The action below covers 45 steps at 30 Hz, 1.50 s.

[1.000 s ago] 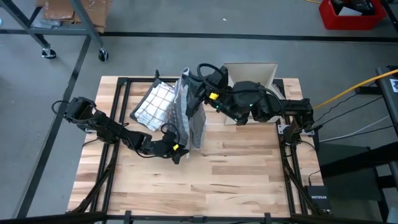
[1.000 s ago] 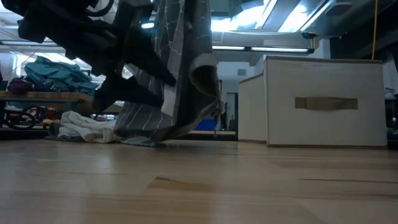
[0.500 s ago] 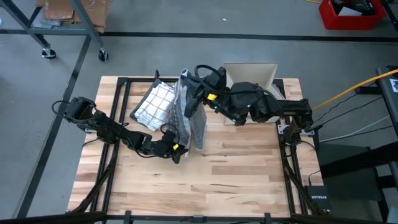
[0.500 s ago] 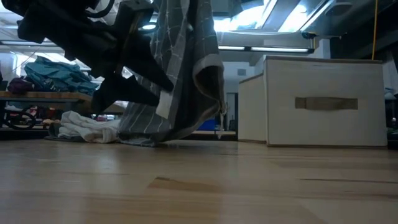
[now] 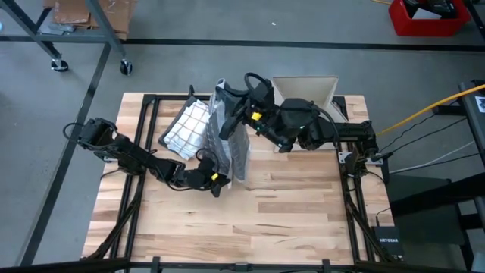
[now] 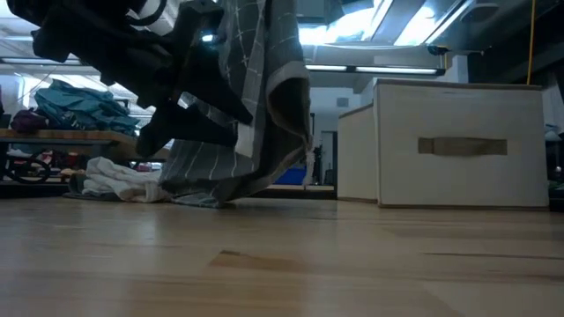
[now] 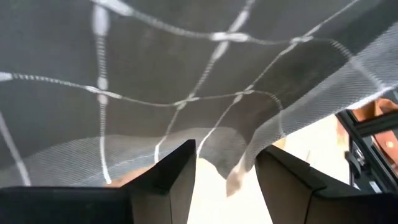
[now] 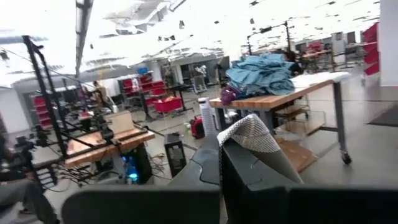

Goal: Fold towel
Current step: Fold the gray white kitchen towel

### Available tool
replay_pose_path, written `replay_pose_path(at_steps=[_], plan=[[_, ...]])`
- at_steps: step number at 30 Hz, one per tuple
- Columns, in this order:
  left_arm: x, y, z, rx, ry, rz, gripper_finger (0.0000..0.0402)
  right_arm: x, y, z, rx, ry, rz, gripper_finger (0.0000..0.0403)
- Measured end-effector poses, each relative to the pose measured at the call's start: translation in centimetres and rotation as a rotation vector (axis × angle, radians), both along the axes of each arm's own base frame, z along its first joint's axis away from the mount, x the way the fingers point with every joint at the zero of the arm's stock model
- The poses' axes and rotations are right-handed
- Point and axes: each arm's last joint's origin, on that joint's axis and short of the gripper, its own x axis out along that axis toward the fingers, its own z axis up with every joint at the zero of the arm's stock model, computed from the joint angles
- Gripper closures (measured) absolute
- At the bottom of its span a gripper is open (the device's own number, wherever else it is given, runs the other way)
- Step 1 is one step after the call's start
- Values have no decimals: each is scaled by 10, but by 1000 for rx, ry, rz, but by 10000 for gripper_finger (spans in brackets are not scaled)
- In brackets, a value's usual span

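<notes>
A dark grey towel with a white grid (image 5: 233, 144) hangs at the middle of the table, and its lower end rests on the wood (image 6: 204, 199). My right gripper (image 5: 231, 120) comes from the right and is shut on the towel's upper part. My left gripper (image 5: 220, 183) comes from the left, low at the towel's near lower part, and is open. In the left wrist view the towel (image 7: 186, 68) fills the picture, and its lower corner (image 7: 235, 180) hangs in the gap between the two fingers. My right gripper pinches the towel's upper part between its two fingers, and a small fold of cloth (image 8: 247, 135) sticks out past their tips. The fingers come from the table's right side, above the table. The towel hangs below the hold in loose folds, its lower end on the table.
A second, lighter checked towel (image 5: 184, 125) lies flat at the far left of the hung one; it also shows in the low view (image 6: 123, 183). A white box (image 5: 305, 88) stands at the far right. The near half of the table (image 5: 258, 227) is bare wood.
My right gripper has gone a little toward the table's far left with the towel's upper part. The hanging cloth has swung slightly, and its lower end has stayed on the table.
</notes>
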Motion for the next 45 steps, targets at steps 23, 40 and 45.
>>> replay_pose_path(at_steps=[23,40,45], plan=[[-16,-35,17,-37,-29,-319,400,-2,-3,-2,-217,215,-202,402],[-128,21,144,20,-450,-235,401,-7,-9,-26,-329,642,-518,402],[-158,40,165,22,-615,-151,401,-7,-9,-29,-343,672,-517,389]])
